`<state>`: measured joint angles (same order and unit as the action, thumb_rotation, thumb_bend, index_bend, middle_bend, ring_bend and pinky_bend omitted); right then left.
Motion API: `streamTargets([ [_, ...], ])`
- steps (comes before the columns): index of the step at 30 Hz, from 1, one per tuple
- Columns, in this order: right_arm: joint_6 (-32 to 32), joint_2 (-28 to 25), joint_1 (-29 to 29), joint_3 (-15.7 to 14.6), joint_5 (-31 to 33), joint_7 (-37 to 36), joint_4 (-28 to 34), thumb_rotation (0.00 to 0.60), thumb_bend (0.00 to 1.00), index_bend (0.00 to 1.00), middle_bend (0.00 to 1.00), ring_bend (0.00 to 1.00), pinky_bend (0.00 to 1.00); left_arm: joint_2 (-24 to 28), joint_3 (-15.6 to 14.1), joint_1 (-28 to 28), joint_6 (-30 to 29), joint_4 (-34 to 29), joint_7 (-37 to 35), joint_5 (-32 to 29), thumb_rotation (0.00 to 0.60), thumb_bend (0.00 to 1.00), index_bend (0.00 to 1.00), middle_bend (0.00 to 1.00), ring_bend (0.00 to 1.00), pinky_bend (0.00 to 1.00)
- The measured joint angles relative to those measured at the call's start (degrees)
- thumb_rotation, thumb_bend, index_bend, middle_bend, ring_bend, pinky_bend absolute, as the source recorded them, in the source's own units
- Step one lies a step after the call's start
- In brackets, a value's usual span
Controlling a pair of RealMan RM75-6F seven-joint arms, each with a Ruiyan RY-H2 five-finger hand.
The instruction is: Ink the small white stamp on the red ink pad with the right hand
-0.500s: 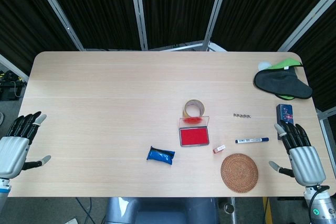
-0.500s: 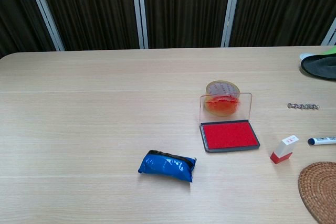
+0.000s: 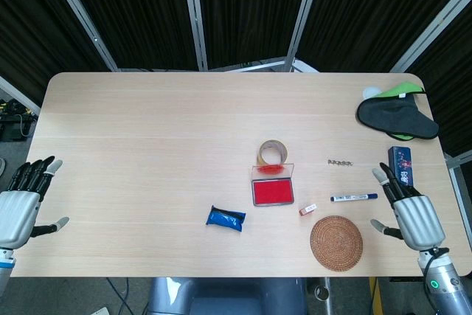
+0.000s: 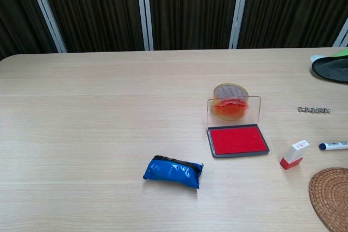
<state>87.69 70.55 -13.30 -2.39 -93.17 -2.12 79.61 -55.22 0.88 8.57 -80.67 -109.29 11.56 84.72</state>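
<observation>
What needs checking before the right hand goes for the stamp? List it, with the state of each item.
1. Right hand free: ok, fingers apart, nothing in it.
2. Small white stamp reachable: ok, it stands tilted on the table, nothing on it.
3. Path to the stamp: not ok, the marker lies between hand and stamp.
4. Red ink pad ready: ok, lid stands open, red surface is bare.
5. Room beside the pad: ok, the stamp sits apart from its right edge; the tape roll is behind the lid.
6. Left hand out of the way: ok, at the table's far left edge.
</observation>
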Motion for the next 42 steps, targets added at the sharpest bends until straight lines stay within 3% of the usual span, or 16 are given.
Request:
streamTargets([
  [4, -5.6, 2.1, -4.0, -0.2, -3.0, -0.5, -5.2, 0.6, 0.0, 0.06, 0.12, 0.79, 0.98, -0.7, 0.6, 0.7, 1.2, 0.3, 1.6, -1.7, 0.6, 0.0, 0.0, 0.0, 0.0, 0.0],
  [10, -13.3, 5.1, -10.5, -1.6, -7.4, -5.6, -12.1, 0.6, 0.03, 0.16, 0.21, 0.79, 0.99, -2.2, 1.4, 1.7, 2.7, 0.7, 4.7, -4.8, 0.6, 0.0, 0.0, 0.0, 0.0, 0.0],
  [17, -19.5, 6.5, -14.7, -3.8, -10.2, -7.4, -14.7, 0.6, 0.09, 0.2, 0.25, 0.79, 0.99, -3.7, 2.0, 2.7, 4.3, 1.1, 7.8, -7.8, 0.6, 0.0, 0.0, 0.0, 0.0, 0.0],
  [32, -21.4, 12.6, -18.7, -5.4, -13.6, -6.4, -21.8, 0.6, 0.2, 0.26, 0.28, 0.79, 0.99, -4.7, 1.7, 3.1, 4.5, 1.2, 9.9, -9.0, 0.6, 0.0, 0.0, 0.0, 0.0, 0.0],
  [42, -23.1, 14.1, -20.8, -6.5, -14.0, -7.6, -22.6, 0.6, 0.22, 0.3, 0.33, 0.79, 0.99, -4.9, 1.7, 3.2, 4.6, 1.4, 10.4, -9.8, 0.6, 0.0, 0.0, 0.0, 0.0, 0.0],
])
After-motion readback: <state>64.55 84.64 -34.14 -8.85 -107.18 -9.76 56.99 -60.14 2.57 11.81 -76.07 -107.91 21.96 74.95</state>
